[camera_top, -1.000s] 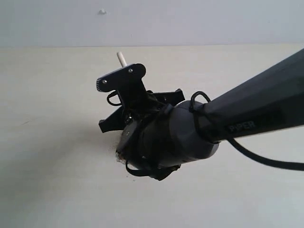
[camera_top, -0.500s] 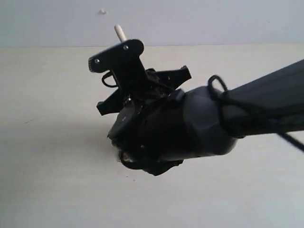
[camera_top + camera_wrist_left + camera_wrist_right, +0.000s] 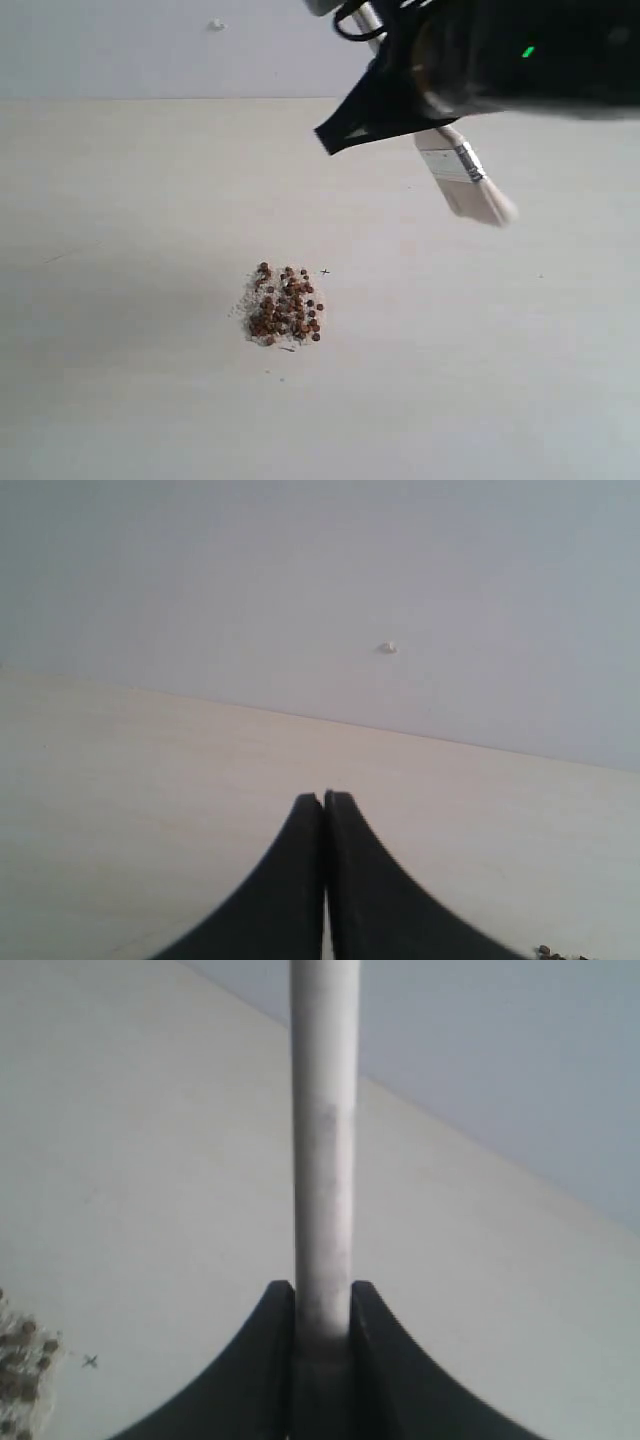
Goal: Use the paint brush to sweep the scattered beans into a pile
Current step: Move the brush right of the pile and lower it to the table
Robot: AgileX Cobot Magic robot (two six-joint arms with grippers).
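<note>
While pinched in the right gripper (image 3: 322, 1300), flat white-bristled, pale-handled paint brush (image 3: 462, 168); left gripper (image 3: 323, 798) pressed together; round reddish-brown beans (image 3: 285, 306).

The flat, wooden-handled paint brush (image 3: 466, 178) with white bristles had its upper handle hidden behind the blurred black right arm (image 3: 500, 55), itself cut off by the top edge. In the right wrist view, the tiny reddish-brown beans (image 3: 20, 1355) ran off the edge.

In the upper right of the frame, the right arm (image 3: 500, 50) is a bulky black housing with one small green light (image 3: 527, 51) and a thin black cable (image 3: 343, 28) looped at its edge. The left gripper (image 3: 323, 800) and right gripper (image 3: 322, 1295) have matte black fingers, wide at the base and curving to narrow tips.
</note>
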